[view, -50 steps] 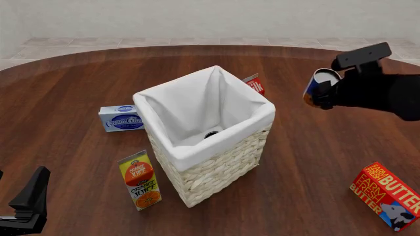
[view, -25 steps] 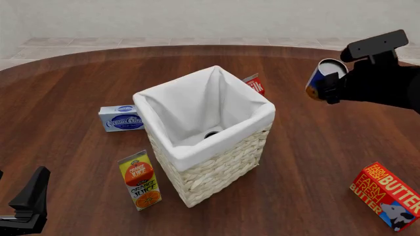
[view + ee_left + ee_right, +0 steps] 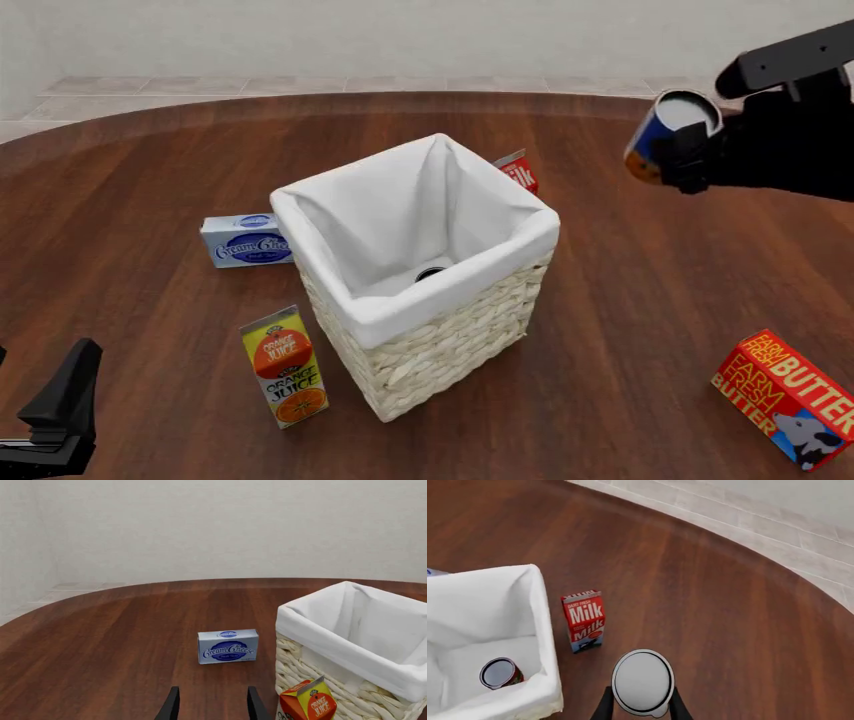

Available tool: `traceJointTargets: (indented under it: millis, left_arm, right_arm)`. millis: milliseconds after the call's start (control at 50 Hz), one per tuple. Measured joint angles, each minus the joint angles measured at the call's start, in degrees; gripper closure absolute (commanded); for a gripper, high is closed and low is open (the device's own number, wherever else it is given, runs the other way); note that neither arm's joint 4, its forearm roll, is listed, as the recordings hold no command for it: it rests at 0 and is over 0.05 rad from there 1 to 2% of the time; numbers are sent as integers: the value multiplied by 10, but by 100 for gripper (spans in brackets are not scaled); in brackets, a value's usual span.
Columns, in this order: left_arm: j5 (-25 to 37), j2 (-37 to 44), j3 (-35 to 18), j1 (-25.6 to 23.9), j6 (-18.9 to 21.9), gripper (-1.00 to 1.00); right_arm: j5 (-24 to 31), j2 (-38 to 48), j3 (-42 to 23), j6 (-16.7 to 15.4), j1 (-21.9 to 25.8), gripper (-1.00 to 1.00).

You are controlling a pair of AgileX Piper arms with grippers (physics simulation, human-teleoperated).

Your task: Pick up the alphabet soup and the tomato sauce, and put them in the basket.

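Observation:
My right gripper (image 3: pixel 674 152) is shut on the alphabet soup (image 3: pixel 663 135), a blue can with an orange base and grey top, held tilted in the air to the right of the basket (image 3: pixel 441 335). In the right wrist view the can's grey top (image 3: pixel 642 681) sits between the fingers. The tomato sauce (image 3: pixel 499 673) lies inside the basket (image 3: pixel 500 590) on the white lining; only its rim (image 3: pixel 431 272) shows in the front view. My left gripper (image 3: pixel 54 420) is open and empty at the near left corner, and its fingers (image 3: pixel 172 705) point toward the cream cheese box.
A cream cheese box (image 3: pixel 247 240) lies left of the basket. An orange juice carton (image 3: pixel 284 365) stands at the basket's near left. A milk carton (image 3: pixel 518 171) stands behind the basket. A butter box (image 3: pixel 785 397) lies at the near right.
My right gripper has risen and moved slightly right with the alphabet soup. The left arm has not moved.

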Motion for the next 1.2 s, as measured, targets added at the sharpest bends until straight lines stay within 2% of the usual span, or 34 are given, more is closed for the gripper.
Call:
traceJointTargets:
  millis: [680, 1200]
  left_arm:
    - [0, 0, 0, 0, 0, -100]
    - [0, 0, 0, 0, 0, -100]
  right_arm:
    - [56, -30, -57, -3, 69, 100]
    - [70, -24, -78, -2, 130, 100]
